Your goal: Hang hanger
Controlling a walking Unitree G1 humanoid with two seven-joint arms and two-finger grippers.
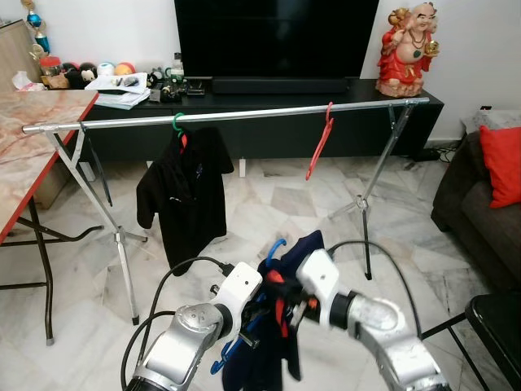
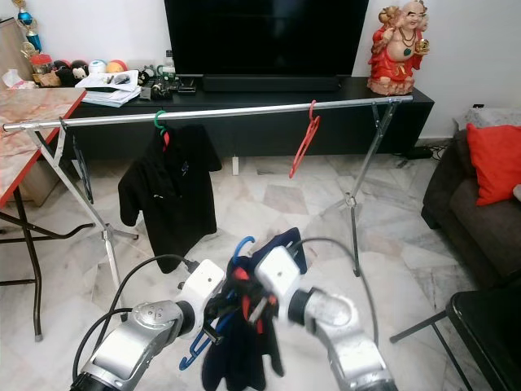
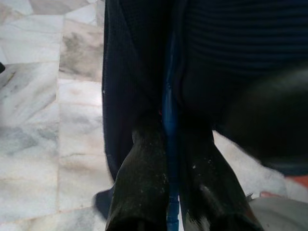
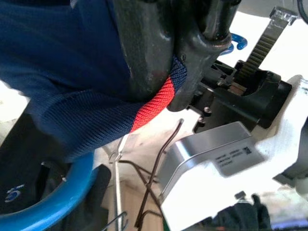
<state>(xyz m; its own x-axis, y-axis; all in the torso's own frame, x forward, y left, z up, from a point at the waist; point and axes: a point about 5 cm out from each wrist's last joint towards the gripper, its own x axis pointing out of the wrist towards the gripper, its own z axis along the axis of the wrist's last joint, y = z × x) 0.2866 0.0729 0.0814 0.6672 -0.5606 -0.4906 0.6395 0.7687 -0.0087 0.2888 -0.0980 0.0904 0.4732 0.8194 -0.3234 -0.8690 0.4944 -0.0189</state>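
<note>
A blue hanger (image 1: 277, 244) carries a navy garment (image 1: 269, 358) with red trim (image 4: 154, 103), held low in front of me. My left gripper (image 1: 254, 316) is shut on the blue hanger (image 3: 169, 120), whose bar runs between its fingers (image 3: 142, 173). From the other side, my right gripper (image 1: 285, 306) is shut on the garment's red-edged collar (image 4: 168, 82). Beyond stands a silver clothes rail (image 1: 244, 114). On it hang a black shirt (image 1: 183, 191) on a green hanger (image 1: 177, 122) and a bare red hanger (image 1: 319, 151).
A marble-topped folding table (image 1: 32, 138) stands at the left. A dark sofa with a red cushion (image 1: 501, 163) and a black seat (image 1: 496, 326) are at the right. Behind the rail is a black TV bench (image 1: 269, 102). The rail's splayed legs (image 1: 122, 244) stand on the floor.
</note>
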